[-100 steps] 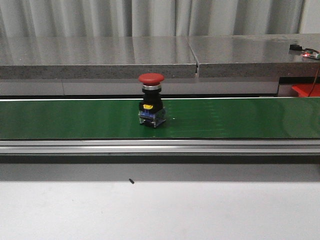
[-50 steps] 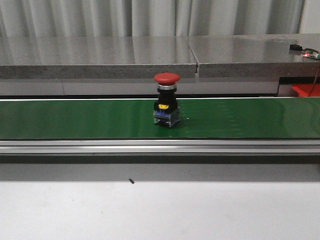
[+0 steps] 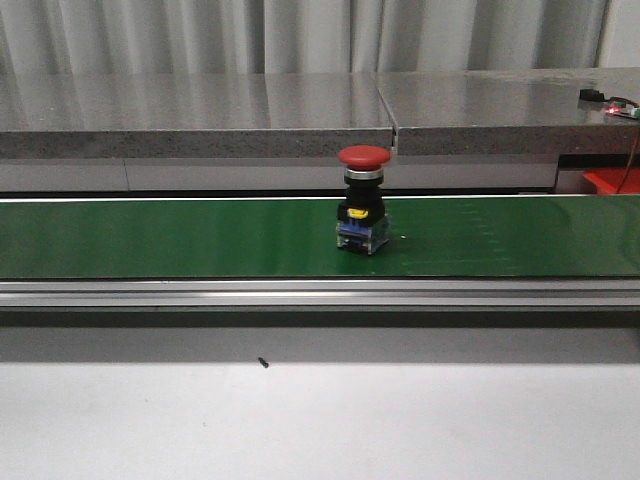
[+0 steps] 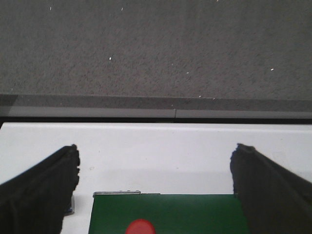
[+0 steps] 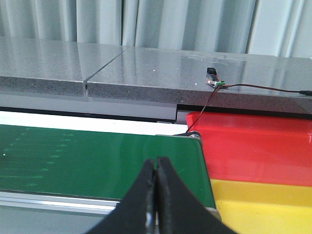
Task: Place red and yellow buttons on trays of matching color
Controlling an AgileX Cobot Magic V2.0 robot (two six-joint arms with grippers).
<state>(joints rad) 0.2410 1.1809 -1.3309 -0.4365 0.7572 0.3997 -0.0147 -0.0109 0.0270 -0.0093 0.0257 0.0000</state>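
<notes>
A red mushroom-head button (image 3: 362,212) with a black body and clear base stands upright on the green conveyor belt (image 3: 150,240), a little right of the middle. No gripper shows in the front view. In the left wrist view my left gripper (image 4: 156,151) is open and empty above the belt's end (image 4: 195,214), where a red round cap (image 4: 140,227) shows at the picture's edge. My right gripper (image 5: 156,162) is shut and empty over the belt's other end (image 5: 97,161). Beside it lie the red tray (image 5: 253,141) and the yellow tray (image 5: 263,204). No yellow button is in view.
A grey stone ledge (image 3: 200,110) runs behind the belt. A small sensor with a wire (image 5: 214,82) sits on it above the red tray, whose corner shows in the front view (image 3: 612,180). A metal rail (image 3: 300,292) borders the belt's near side, with white table (image 3: 300,420) in front.
The red button has moved steadily to the right along the belt, staying upright.
</notes>
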